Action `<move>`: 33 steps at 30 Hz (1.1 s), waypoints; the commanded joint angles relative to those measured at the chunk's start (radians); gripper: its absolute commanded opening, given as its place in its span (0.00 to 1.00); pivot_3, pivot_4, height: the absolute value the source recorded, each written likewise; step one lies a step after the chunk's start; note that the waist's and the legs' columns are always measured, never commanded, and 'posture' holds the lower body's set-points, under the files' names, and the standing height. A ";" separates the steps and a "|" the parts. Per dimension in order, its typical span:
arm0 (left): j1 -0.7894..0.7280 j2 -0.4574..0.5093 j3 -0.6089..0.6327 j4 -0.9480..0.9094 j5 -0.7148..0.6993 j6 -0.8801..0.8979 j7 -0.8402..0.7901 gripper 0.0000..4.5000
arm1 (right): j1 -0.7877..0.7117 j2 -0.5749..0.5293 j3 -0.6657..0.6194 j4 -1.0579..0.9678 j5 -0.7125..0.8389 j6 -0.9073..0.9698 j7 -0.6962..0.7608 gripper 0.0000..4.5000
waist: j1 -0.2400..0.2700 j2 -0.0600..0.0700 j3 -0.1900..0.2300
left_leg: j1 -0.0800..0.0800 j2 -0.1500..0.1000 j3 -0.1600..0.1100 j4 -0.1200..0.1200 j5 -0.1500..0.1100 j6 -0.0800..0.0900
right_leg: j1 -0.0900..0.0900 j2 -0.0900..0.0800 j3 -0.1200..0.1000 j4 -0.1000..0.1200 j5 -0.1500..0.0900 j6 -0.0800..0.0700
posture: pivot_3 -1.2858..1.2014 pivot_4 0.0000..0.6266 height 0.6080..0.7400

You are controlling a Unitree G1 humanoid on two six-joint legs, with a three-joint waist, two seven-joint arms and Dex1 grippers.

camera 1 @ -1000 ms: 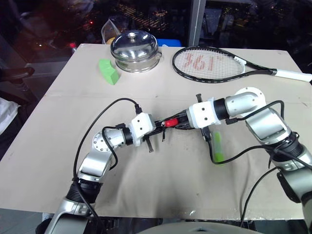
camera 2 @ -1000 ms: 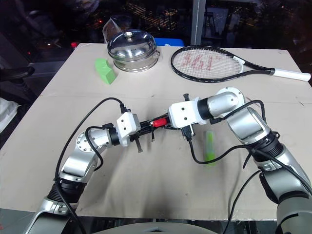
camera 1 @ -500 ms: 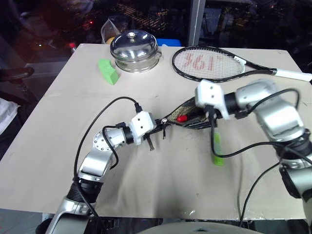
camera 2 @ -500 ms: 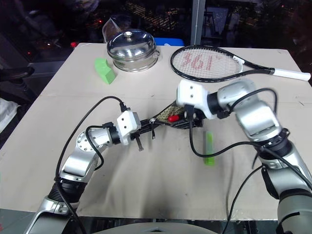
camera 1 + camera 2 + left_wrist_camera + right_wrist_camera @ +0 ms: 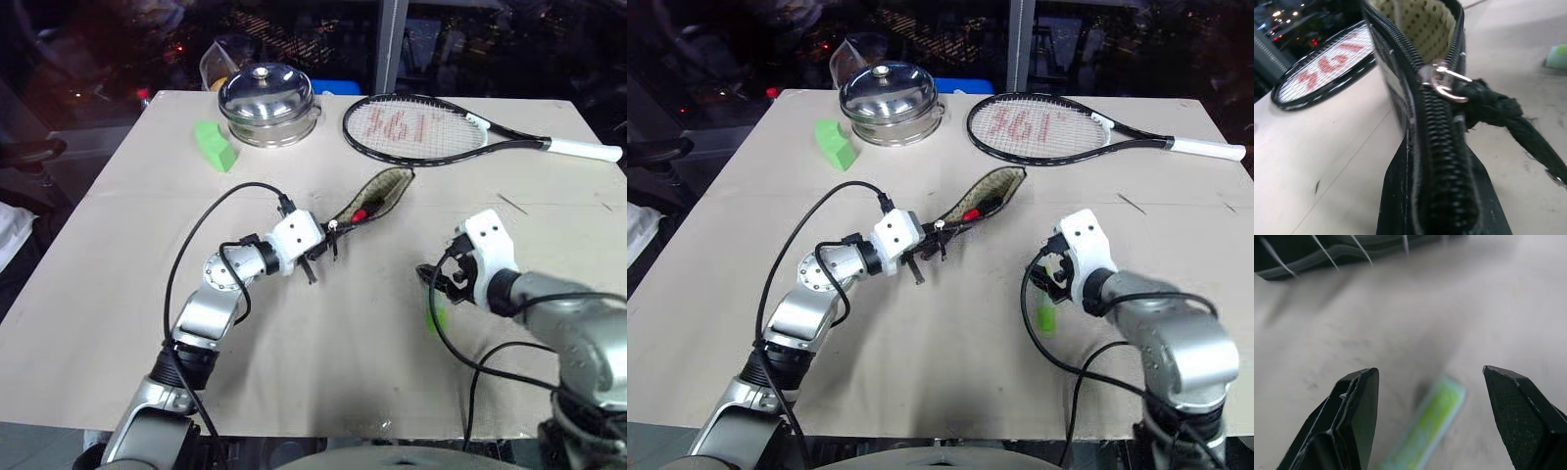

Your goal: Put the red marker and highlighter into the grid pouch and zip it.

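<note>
Grid pouch (image 5: pixel 370 199): the landmark. Soft black fabric, pale dotted lining, mouth gaping; lifted at its zipper end off the desk (image 5: pixel 118 284), roughly at desk centre. Judged light and floppy, so it needs one end pinned while anything goes in. Best hold for closing: the dark zipper pull (image 5: pixel 1447 83) with its cord.

Red marker (image 5: pixel 359 213): red cap showing inside the pouch mouth; barrel hidden. Judged stiff, smooth, light.

Highlighter (image 5: pixel 1426 428): light green, lying flat on the desk, well to the right of the pouch and nearer the robot. Judged rigid, light, a little slick; take it across the barrel near mid-length.

Left gripper (image 5: pixel 315 257): clamped shut on the pouch's near end by the zipper, holding it up.

Right gripper (image 5: pixel 1430 423): fingers spread wide, empty, hovering above the highlighter, which lies between the two tips.

Steel lidded pot (image 5: pixel 267 103): beyond the pouch, toward the far-left of the desk.

Green wedge block (image 5: pixel 217 144): beside the pot, left of and beyond the pouch.

Tennis racket (image 5: pixel 431 127): beyond the pouch, to its right, handle reaching the desk's right edge.
</note>
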 commanded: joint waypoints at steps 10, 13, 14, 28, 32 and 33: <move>0.028 0.010 -0.016 -0.060 -0.003 0.004 -0.023 0.00 | 0.215 -0.043 0.092 0.002 0.096 0.006 -0.186 0.26 | 0.004 -0.003 -0.002 | 0.000 0.000 -0.002 0.000 0.000 0.000 | 0.002 0.000 -0.001 -0.001 -0.001 0.001 | 0.52 0.24 1.00; 0.035 0.012 -0.014 -0.062 -0.006 0.001 -0.027 0.00 | 0.182 -0.126 0.091 -0.033 0.118 0.006 -0.174 0.17 | 0.006 -0.004 -0.003 | 0.000 -0.001 -0.003 0.000 0.000 0.000 | 0.002 0.000 -0.002 -0.001 -0.001 0.001 | 0.52 0.24 1.00; 0.037 0.012 -0.014 -0.059 -0.009 -0.004 -0.031 0.00 | 0.141 -0.174 0.087 -0.062 0.126 0.006 -0.146 0.17 | 0.006 -0.004 -0.003 | 0.000 -0.001 -0.003 0.000 0.000 0.001 | 0.002 0.000 -0.002 -0.002 -0.001 0.001 | 0.52 0.24 1.00; -0.004 0.003 -0.046 0.008 -0.019 -0.099 -0.132 0.00 | -0.355 -0.823 0.362 0.090 0.032 -0.584 0.407 0.17 | 0.002 -0.001 0.000 | 0.000 -0.001 -0.004 -0.001 -0.001 0.001 | 0.001 0.001 -0.001 -0.003 -0.002 0.001 | 0.52 0.24 1.00; -0.011 -0.002 -0.052 -0.016 -0.022 -0.092 -0.136 0.00 | -0.504 -0.785 0.608 0.237 -0.194 -0.823 0.545 0.17 | 0.002 -0.001 0.000 | -0.001 -0.001 -0.002 0.000 0.000 0.001 | 0.000 0.000 0.000 -0.003 -0.002 0.001 | 0.52 0.24 1.00; -0.013 -0.002 -0.054 -0.017 -0.021 -0.094 -0.137 0.00 | -0.537 -0.757 0.648 0.271 -0.232 -0.859 0.569 0.17 | 0.002 -0.001 0.000 | -0.001 0.000 -0.002 0.000 0.000 0.001 | 0.000 0.000 0.000 -0.002 -0.002 0.001 | 0.52 0.24 1.00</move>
